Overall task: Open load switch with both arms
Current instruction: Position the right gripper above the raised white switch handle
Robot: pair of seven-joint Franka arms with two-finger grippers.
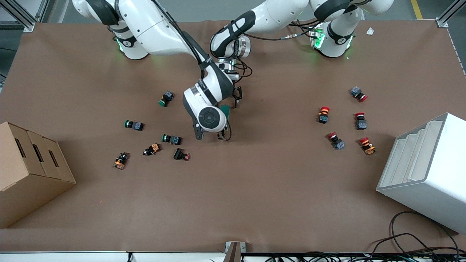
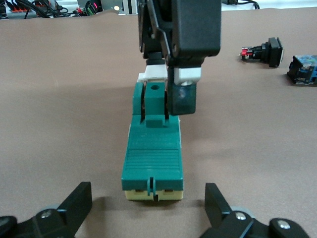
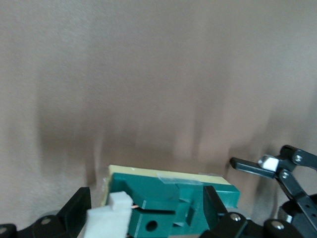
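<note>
Cables trail at five o'clock. Just twelve o'clock of table centre lies the load switch. The left gripper straddles its end, fingers apart. The right gripper is open around the tab end. Levering before the left grips could skid or twist it. No legible writing.

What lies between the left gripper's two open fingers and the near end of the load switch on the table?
Only bare brown table: in the left wrist view, the left gripper sits open just short of the load switch, not touching it.

Right gripper crowds load switch; sides free.
</note>
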